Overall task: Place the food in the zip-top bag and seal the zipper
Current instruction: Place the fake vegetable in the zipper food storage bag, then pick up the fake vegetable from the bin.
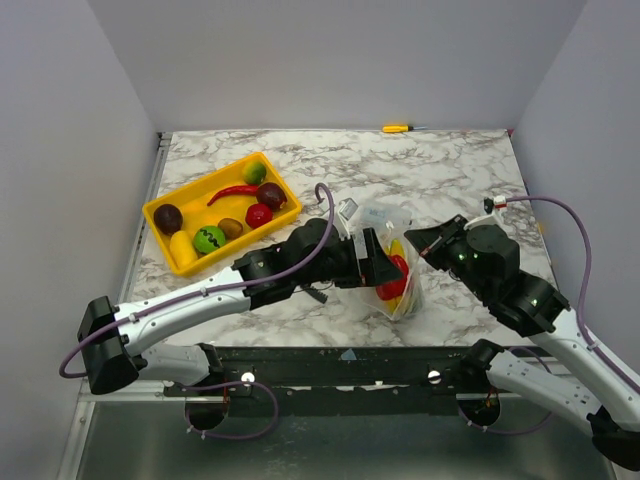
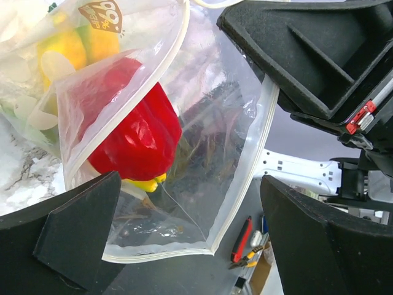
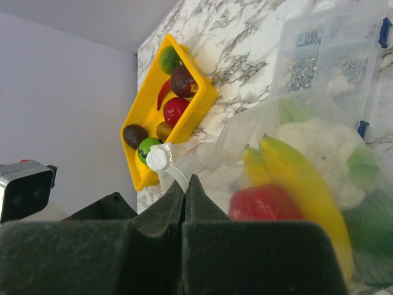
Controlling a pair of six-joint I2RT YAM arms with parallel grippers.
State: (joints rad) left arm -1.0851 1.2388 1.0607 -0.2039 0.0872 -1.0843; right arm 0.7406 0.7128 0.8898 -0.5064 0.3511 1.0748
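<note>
- My left tool [image 2: 190,184] stands wide apart and holds nothing; its fingers flank the open mouth of the zip-top bag [image 2: 202,153].
- My right tool [image 3: 184,184] is pressed together on the bag's rim, by the zipper [image 2: 253,141], and holds the pouch up off the surface [image 1: 440,170].
- Inside the bag are a red pepper [image 2: 138,138], a yellow piece [image 3: 301,178] and the cauliflower [image 3: 319,144].
- More food sits in the yellow tray [image 1: 245,240], well apart to the left.
</note>
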